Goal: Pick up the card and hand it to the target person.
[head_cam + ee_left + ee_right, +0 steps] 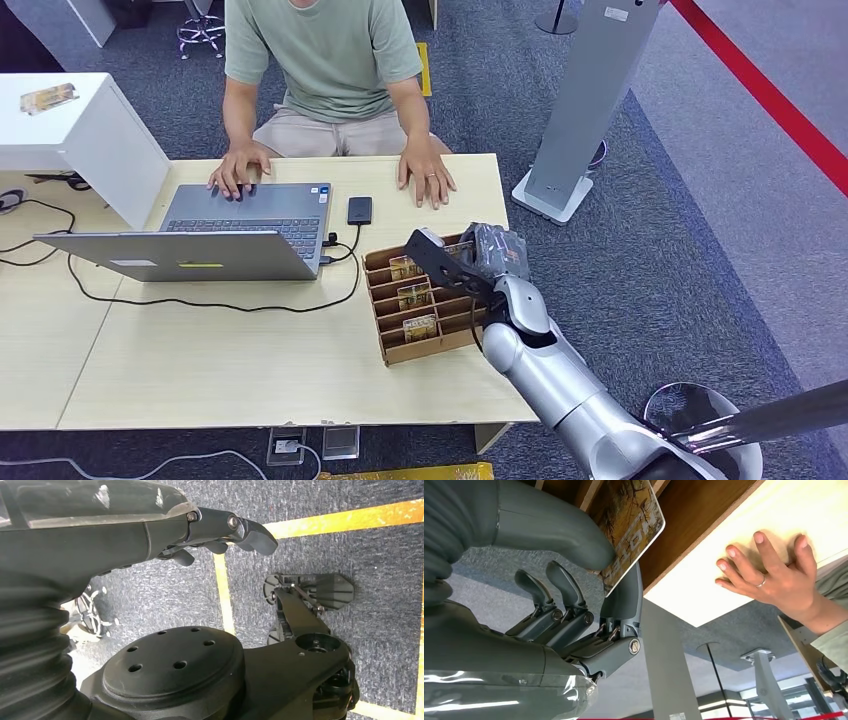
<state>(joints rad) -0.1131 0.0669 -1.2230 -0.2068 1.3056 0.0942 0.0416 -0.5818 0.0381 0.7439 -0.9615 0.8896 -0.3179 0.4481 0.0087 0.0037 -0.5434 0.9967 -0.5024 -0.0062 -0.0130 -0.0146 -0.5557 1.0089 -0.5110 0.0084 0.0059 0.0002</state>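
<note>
My right hand (478, 262) hovers over the right end of a brown slotted card box (392, 345) on the table's right part. In the right wrist view the thumb and a finger (624, 595) pinch a card (634, 525) with a yellow-brown print, right beside the box wall (694, 515). Other cards (412, 296) stand in the box slots. The person (320, 60) sits across the table, one hand (427, 178) flat on the wood, the other on the laptop. My left hand (220, 530) hangs over the carpet, holding nothing, fingers loosely apart.
An open grey laptop (230, 225) with a black cable and a small dark external drive lie in front of the person, to the left of the box. A white cabinet (70, 130) stands at the left, and a grey pillar stand (585, 100) on the floor to the right of the wooden table (200, 360).
</note>
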